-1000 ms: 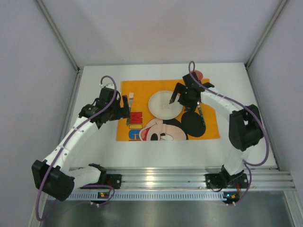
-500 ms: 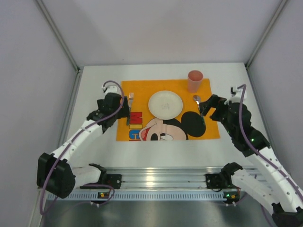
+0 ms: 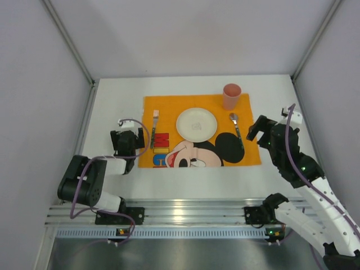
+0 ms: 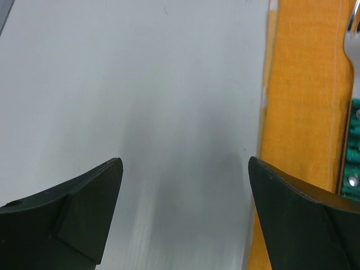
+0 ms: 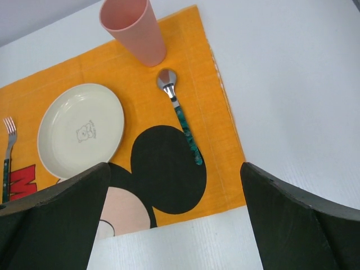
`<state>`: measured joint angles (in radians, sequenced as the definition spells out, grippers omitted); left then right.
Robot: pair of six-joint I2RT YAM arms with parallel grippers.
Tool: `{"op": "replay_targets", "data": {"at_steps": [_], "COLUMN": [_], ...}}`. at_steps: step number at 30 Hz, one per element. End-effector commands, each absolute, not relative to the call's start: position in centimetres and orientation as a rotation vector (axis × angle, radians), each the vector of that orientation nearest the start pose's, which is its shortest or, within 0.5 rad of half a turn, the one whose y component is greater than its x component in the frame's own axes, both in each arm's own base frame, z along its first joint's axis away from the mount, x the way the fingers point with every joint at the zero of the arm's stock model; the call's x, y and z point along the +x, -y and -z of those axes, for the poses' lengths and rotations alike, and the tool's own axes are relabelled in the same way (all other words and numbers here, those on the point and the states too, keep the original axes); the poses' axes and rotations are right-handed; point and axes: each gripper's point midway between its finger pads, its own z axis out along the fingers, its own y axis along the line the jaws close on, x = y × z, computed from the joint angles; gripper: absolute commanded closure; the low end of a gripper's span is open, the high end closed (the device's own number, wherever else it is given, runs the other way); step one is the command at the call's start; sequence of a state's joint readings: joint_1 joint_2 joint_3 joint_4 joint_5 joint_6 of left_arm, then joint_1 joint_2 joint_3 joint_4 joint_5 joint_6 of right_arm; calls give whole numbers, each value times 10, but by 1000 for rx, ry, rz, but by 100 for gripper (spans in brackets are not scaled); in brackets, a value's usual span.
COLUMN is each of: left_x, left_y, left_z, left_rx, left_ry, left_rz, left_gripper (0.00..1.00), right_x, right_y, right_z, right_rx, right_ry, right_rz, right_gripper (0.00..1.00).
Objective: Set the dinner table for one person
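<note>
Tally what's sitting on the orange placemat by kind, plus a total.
plate: 1
fork: 1
spoon: 1
pink cup: 1
Total: 4, all on the placemat

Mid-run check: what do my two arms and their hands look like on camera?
The left arm and right arm are white link shells with black joint housings; a purple cable loops along each. The left hand and right hand are black, with plain matte wedge-shaped fingers. No markings show.
</note>
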<state>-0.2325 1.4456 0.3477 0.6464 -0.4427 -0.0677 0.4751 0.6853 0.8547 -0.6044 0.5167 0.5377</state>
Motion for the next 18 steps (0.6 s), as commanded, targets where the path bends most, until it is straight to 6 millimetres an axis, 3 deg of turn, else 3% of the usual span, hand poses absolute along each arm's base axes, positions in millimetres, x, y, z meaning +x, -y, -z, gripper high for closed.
{"op": "replay_targets", "data": {"at_steps": [1, 2, 4, 5, 6, 8, 9, 12, 18], "left_x": [398, 399, 401, 395, 397, 390, 394, 388, 392], "left_y": [12, 9, 2, -10, -14, -31, -29, -23, -17], "left_z": [-91, -81, -84, -83, -95, -90, -101, -85, -81], "left_rx": [-184, -172, -172, -195, -206, -266, -268, -223, -167], "left_ry": [-1826, -1870, -1859, -1839, -1781, -1772, -1701, -1726, -1727], "left_rz": [-100, -77, -99, -128, -105, -111, -75, -65, -72], "left_gripper": [2, 2, 2, 2, 2, 1, 2, 2, 1], "right_x": [248, 249, 249, 250, 250, 251, 252, 253, 257], "right_y": [-50, -51, -52, -53, -54, -55, -55, -56, -61], "right_z": [-266, -265, -261, -261, -261, -260, -261, -262, -271], "right_rx": [385, 383, 380, 378, 378, 367, 365, 354, 324], "right_ry": [-1883, -1888, -1897, -1901, -1904, -1912, -1912, -1916, -1912], "right_rz": [-154, -159, -159, -161, -160, -155, -154, -152, -160], "right_gripper": [0, 0, 0, 0, 0, 0, 0, 0, 0]}}
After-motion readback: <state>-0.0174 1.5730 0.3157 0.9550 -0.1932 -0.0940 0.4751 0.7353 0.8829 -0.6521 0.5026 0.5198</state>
